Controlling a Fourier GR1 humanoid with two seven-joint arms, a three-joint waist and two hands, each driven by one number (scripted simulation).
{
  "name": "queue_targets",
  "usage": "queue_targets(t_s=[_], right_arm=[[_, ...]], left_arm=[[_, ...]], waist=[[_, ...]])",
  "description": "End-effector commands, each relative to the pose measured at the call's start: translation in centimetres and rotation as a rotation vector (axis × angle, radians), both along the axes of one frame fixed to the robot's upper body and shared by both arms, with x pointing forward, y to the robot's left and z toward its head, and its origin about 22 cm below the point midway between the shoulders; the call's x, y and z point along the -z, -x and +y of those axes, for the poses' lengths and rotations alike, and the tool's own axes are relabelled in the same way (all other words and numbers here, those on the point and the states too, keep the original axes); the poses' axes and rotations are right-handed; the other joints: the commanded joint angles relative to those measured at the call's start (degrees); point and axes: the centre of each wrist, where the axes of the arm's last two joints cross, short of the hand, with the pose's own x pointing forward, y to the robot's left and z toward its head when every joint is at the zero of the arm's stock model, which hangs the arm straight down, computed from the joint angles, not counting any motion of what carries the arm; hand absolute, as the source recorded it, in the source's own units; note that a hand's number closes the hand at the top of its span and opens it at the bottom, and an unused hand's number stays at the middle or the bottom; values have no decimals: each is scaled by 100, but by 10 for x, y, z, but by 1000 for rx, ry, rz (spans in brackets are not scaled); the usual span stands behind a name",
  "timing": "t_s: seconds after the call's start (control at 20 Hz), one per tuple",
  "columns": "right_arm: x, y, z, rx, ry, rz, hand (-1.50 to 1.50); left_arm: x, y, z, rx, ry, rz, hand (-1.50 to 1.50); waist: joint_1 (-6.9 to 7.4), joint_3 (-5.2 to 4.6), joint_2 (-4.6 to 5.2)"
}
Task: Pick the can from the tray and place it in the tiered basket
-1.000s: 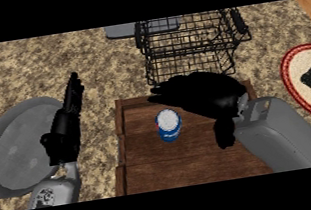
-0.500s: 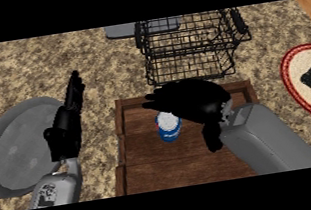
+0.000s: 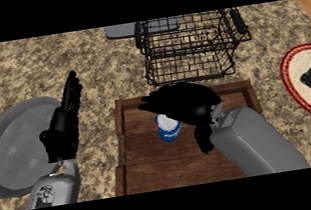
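Note:
A blue and white can (image 3: 168, 130) stands upright in the back half of the brown wooden tray (image 3: 168, 171). My right hand (image 3: 184, 103) sits over the can's top. Its fingers stretch out to the left past the can's far side and its thumb hangs down on the right, so the top of the can is only partly hidden. The black wire tiered basket (image 3: 190, 46) stands just behind the tray, a short way beyond that hand. My left hand (image 3: 63, 128) rests open, fingers straight and pointing away, above the grey pan at the left.
A round grey pan (image 3: 12, 148) lies left of the tray. A red-rimmed plate (image 3: 306, 85) with dark and green food sits at the right edge. A grey object (image 3: 121, 30) lies behind the basket. The counter top is speckled stone.
My right hand has moved left and slightly down onto the can. The left hand, can and tray have stayed put.

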Motion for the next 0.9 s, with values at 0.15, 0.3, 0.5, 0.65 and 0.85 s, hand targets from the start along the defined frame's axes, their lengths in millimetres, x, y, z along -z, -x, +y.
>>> queue_targets(t_s=[0.15,0.3,0.5,0.65,0.85], right_arm=[[27,10,1,-2,-9,11,-150],[35,-8,0,-7,-4,19,-150],[38,-14,12,13,-26,49,-150],[33,2,15,12,-62,53,-150],[53,9,7,60,-118,-3,150]], left_arm=[[11,11,-1,1,-1,10,0],[17,1,-5,4,17,-4,0],[5,10,2,11,3,13,0],[-5,-1,13,-3,8,-9,0],[-4,6,7,-2,11,4,0]], waist=[[2,0,-1],[8,0,6],[19,0,4],[4,0,-1],[-3,1,-2]])
